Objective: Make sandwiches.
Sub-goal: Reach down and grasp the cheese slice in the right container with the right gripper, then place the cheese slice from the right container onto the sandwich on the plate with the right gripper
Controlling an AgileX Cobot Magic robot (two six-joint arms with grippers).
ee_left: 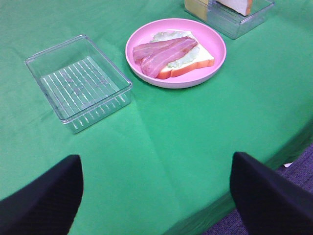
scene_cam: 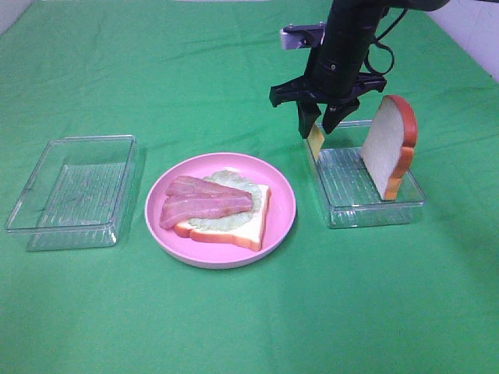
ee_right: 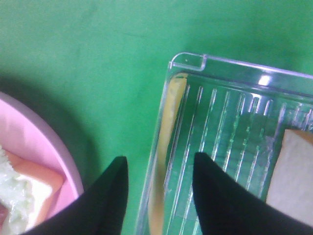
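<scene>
Cheese is the step in hand; the half-built sandwich (scene_cam: 222,209) lies on the pink plate (scene_cam: 282,204) at centre frame; at upper right the right gripper (scene_cam: 318,131) hovers, half open and empty, astride the cheese slice (scene_cam: 315,142) standing against the tray (scene_cam: 374,212) wall; next, probably, pinch cheese alone, not the wall; the left gripper (ee_left: 155,161) gapes wide, empty.

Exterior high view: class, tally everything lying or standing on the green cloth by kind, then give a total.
Bread slices: 2
Lettuce leaf: 1
Bacon strips: 2
Cheese slice: 1
Clear trays: 2
Pink plate: 1
Total: 9
</scene>
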